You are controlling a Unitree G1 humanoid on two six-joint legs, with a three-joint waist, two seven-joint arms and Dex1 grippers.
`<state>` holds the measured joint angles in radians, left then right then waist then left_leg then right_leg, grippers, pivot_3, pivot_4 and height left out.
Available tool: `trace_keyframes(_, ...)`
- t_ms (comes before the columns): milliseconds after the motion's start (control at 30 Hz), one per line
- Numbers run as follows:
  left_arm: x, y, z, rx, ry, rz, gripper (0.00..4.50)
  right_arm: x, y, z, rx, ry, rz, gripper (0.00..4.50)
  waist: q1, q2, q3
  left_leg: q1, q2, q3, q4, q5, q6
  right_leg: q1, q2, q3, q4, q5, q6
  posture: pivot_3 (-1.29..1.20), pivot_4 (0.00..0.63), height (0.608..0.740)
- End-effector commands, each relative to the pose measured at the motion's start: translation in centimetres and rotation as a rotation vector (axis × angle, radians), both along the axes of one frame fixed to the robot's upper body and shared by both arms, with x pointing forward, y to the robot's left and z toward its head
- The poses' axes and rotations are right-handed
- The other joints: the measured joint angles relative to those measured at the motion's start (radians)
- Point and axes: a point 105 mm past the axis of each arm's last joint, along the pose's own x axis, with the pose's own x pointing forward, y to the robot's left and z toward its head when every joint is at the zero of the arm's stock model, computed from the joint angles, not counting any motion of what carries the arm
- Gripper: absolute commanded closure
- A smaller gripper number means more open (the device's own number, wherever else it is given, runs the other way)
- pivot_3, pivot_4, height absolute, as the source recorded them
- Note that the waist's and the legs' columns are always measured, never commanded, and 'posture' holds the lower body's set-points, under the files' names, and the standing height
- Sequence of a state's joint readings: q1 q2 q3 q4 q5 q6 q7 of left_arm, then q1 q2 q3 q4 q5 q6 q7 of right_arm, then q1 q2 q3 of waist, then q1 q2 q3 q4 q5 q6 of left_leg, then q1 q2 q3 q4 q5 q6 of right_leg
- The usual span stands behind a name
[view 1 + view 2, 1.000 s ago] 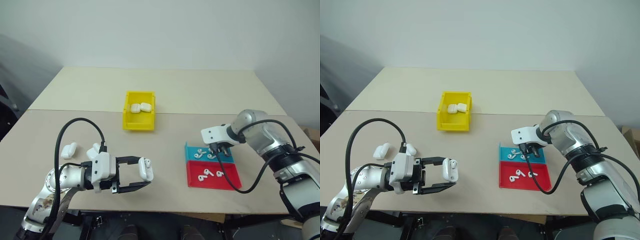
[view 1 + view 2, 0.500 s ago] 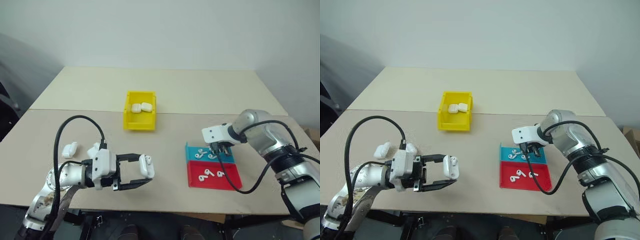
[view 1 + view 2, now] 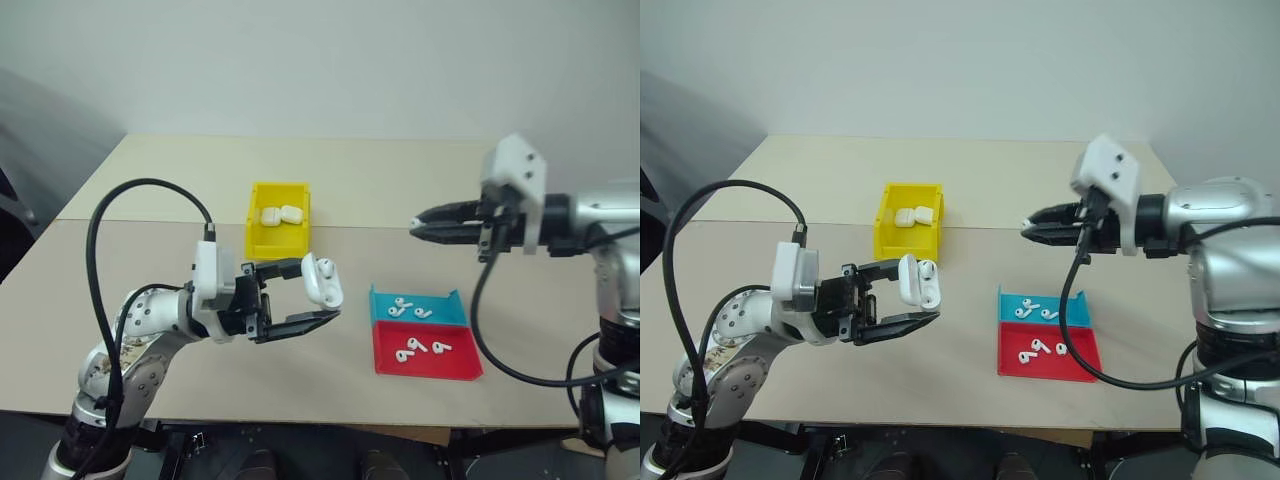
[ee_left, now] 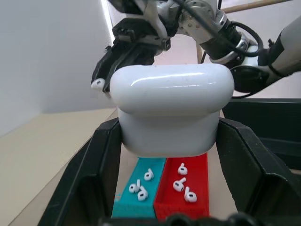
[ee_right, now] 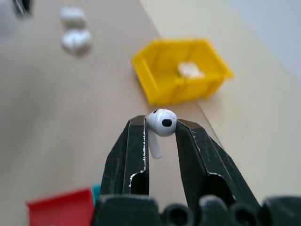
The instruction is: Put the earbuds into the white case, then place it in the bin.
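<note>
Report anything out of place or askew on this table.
Nothing stands out. Two cases lie in the bin, and loose earbuds stay inside the blue tray and red tray.

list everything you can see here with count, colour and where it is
table: one, beige, under everything
bin: one, yellow, far middle of the table
white cases in the bin: two, side by side
white case: one, lid open, held above the table in the left tool
blue tray: one, on the right, three white earbuds in it
red tray: one, touching the blue tray's near side, three white earbuds in it
earbud: one, white, pinched in the right tool
left tool: black, shut on the white case
right tool: black, raised over the table, shut on the earbud
</note>
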<state>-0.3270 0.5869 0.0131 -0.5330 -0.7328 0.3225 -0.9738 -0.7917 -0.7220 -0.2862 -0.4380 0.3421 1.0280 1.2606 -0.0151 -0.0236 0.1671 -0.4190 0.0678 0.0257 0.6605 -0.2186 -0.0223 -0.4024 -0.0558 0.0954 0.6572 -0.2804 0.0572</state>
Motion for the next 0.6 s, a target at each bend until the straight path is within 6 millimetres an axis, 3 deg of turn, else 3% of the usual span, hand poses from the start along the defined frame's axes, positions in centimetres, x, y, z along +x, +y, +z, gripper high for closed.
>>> trace_keyframes(33,-0.4,-0.8,1.0,-0.027,-0.033,-0.056,1.74,-2.4,0.4,2.1,0.205,0.011,0.041,3.61,0.001,0.0,0.0,0.0,0.0,0.0,0.0,0.0,0.0,0.0,0.0,0.0,0.0,0.0,0.0,0.0,0.15,0.74)
trace_keyframes(167,-0.3,-1.6,1.4,-0.049,-0.031,-0.091,1.74,-4.2,1.3,2.7,0.334,0.07,0.102,3.61,0.001,0.0,0.0,0.0,0.0,0.0,0.0,0.0,0.0,0.0,0.0,0.0,0.0,0.0,0.0,0.0,0.15,0.74)
trace_keyframes(600,0.2,-2.8,1.9,-0.053,-0.031,-0.132,1.74,-7.8,3.3,0.5,0.435,0.17,0.28,3.61,-0.001,0.0,0.0,-0.001,-0.001,-0.001,0.0,0.0,0.0,0.0,0.0,0.0,0.0,0.0,0.0,0.0,0.15,0.74)
